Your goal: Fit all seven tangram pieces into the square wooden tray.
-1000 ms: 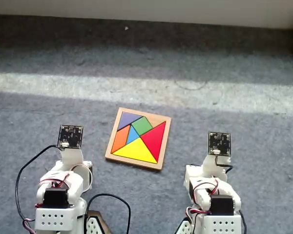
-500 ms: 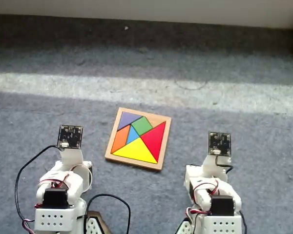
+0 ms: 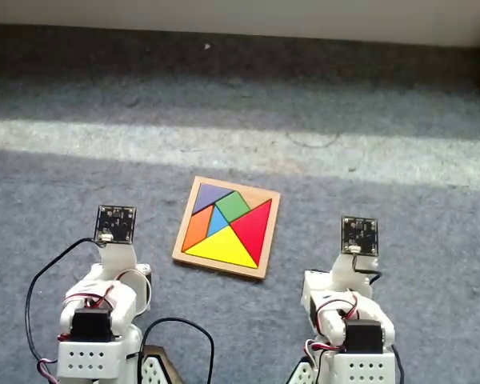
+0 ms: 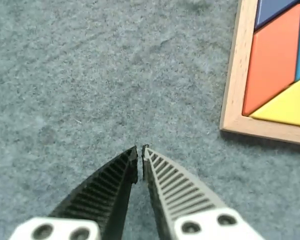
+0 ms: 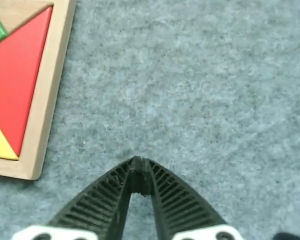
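**A:** How do the jaws stand?

**B:** The left gripper (image 4: 141, 149) is closed on nothing. Its ribbed fingers meet at the tips with only a hairline between them. The right gripper (image 5: 139, 160) is closed too, tips pressed together and nothing held.

**A:** What's under them?

**B:** Grey carpet (image 4: 80, 75) under both. Neither gripper touches the tray (image 3: 187, 220).

**A:** So where is the tray?

**B:** It lies flat on the carpet, between the two arms and a little ahead of them, turned slightly askew. One corner lies near the left gripper, with orange (image 4: 272, 55) and yellow (image 4: 290, 107) inside the rim. The opposite side lies near the right gripper, with red (image 5: 15, 85) against that rim.

**A:** And the other pieces?

**B:** From above, purple (image 3: 209, 194) fills the far left corner with green (image 3: 233, 206) next to it. Blue (image 3: 216, 222) sits in the middle. They lie edge to edge inside the rim. A tan patch (image 3: 258, 197) shows at the far right corner, and I cannot tell whether it is a piece or bare wood.

**A:** And the arms?

**B:** The left arm (image 3: 104, 296) and right arm (image 3: 348, 312) are folded back at the near edge, well apart. A black cable (image 3: 34, 292) loops by the left one.
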